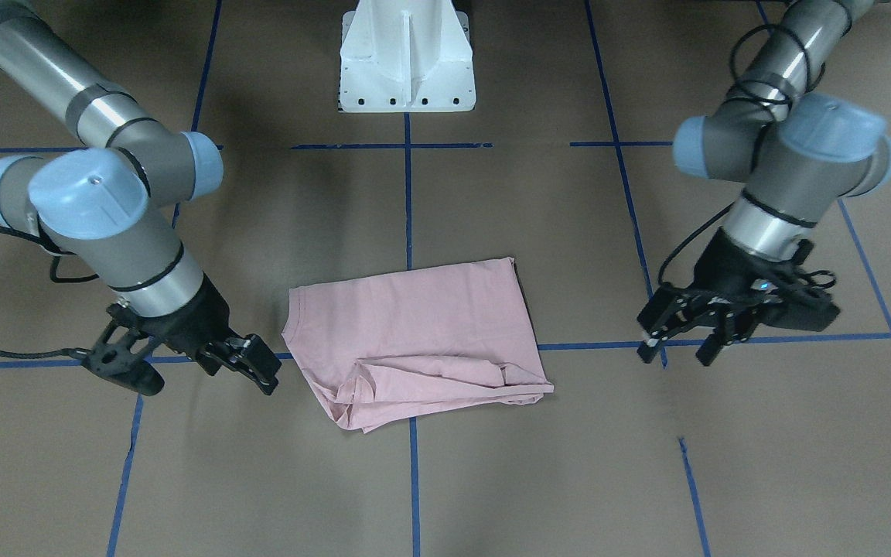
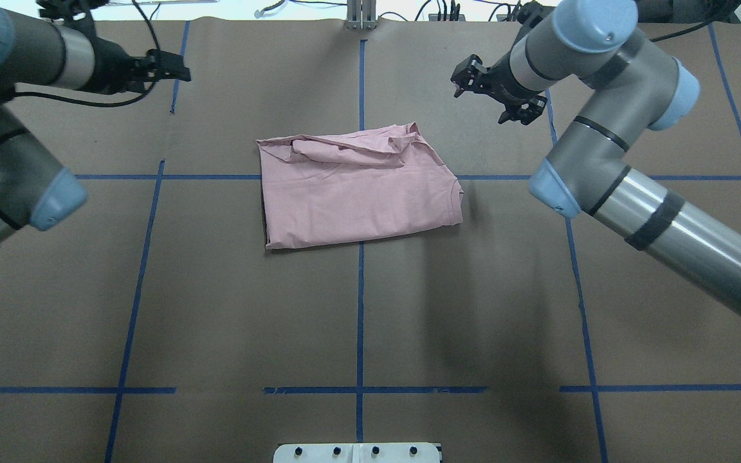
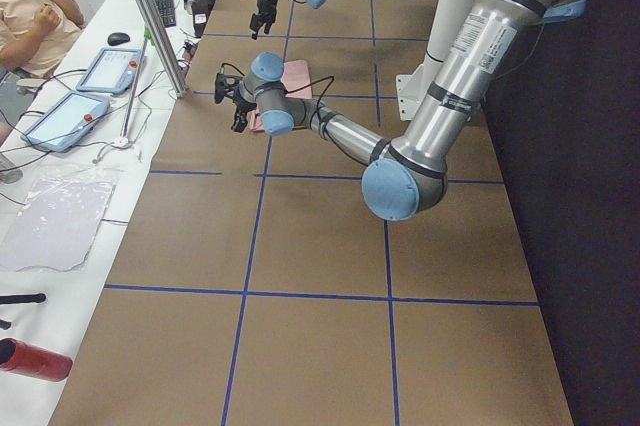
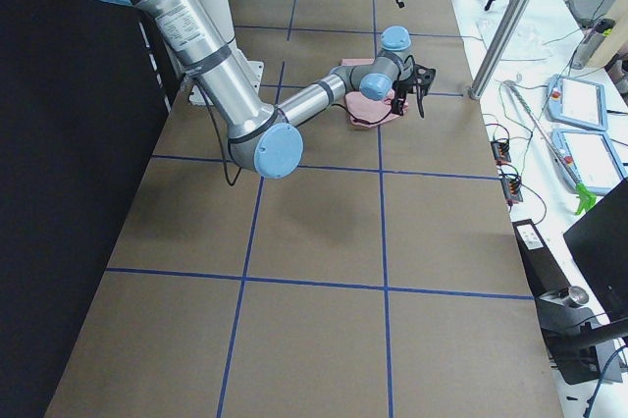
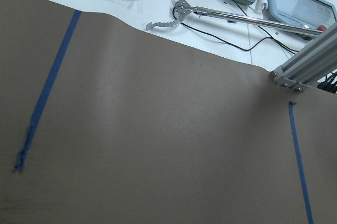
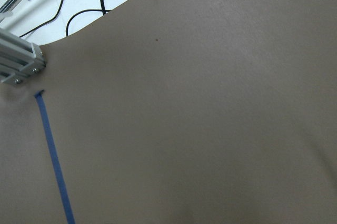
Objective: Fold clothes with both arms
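The pale pink T-shirt (image 1: 414, 333) lies folded into a rough rectangle at the middle of the brown table, with loose bunched folds along its far edge (image 2: 345, 145). Its print is hidden. My left gripper (image 1: 676, 357) is open and empty, hovering clear of the shirt on my left side (image 2: 181, 67). My right gripper (image 1: 209, 385) is open and empty, just off the shirt's collar side (image 2: 480, 99). Neither touches the cloth. Both wrist views show bare table paper and blue tape.
The white pedestal (image 1: 407, 62) stands at my base behind the shirt. An aluminium post (image 5: 305, 66) stands at the table's far edge, with teach pendants (image 3: 85, 86), cables and a grabber tool (image 5: 179, 8) beyond it. A person (image 3: 30, 6) sits there.
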{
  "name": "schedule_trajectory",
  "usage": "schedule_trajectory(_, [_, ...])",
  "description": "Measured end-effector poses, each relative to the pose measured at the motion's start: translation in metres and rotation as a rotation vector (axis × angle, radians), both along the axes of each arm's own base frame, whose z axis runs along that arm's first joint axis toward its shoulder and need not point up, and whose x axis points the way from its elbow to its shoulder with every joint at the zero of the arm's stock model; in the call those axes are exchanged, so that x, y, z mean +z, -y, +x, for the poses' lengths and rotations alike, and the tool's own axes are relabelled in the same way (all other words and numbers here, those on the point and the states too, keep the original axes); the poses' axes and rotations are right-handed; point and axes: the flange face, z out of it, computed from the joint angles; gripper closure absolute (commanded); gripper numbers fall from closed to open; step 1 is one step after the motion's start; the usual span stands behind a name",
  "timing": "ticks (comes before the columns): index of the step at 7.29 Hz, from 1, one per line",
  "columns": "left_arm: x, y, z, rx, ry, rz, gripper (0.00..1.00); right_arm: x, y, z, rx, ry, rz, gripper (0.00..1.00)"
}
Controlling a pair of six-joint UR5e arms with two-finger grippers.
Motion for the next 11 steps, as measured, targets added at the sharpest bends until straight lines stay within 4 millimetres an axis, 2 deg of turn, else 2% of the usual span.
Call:
schedule_trajectory(1, [0.036,-0.004,-0.062,0.060,0.065,0.060,0.00,0.030,-0.008,0.050,-0.041,-0.017,0.034,0.00])
schedule_trajectory(3, [0.103,0.001,-0.175,0.131,0.240,0.164,0.00,0.125,-0.018,0.158,-0.145,-0.134,0.145,0.00])
schedule_trajectory(4, [0.127,0.005,-0.225,0.156,0.332,0.194,0.00,0.170,-0.024,0.212,-0.190,-0.194,0.197,0.00])
schedule_trajectory(5, [0.140,0.006,-0.271,0.181,0.408,0.209,0.00,0.212,-0.034,0.267,-0.236,-0.235,0.237,0.00])
schedule_trajectory(6, [0.146,0.002,-0.302,0.214,0.453,0.207,0.00,0.252,-0.049,0.315,-0.282,-0.259,0.266,0.00])
schedule_trajectory(7, [0.154,-0.008,-0.321,0.261,0.469,0.167,0.00,0.287,-0.067,0.351,-0.340,-0.280,0.284,0.00])
schedule_trajectory(8, [0.168,-0.023,-0.330,0.300,0.462,0.096,0.00,0.310,-0.081,0.374,-0.401,-0.288,0.284,0.00])
schedule_trajectory(9, [0.185,-0.047,-0.332,0.327,0.441,0.033,0.00,0.317,-0.089,0.391,-0.438,-0.272,0.269,0.00])
schedule_trajectory(10, [0.199,-0.071,-0.331,0.342,0.412,-0.003,0.00,0.312,-0.091,0.398,-0.459,-0.248,0.255,0.00])
schedule_trajectory(11, [0.207,-0.085,-0.330,0.349,0.394,-0.022,0.00,0.302,-0.088,0.396,-0.477,-0.233,0.240,0.00])
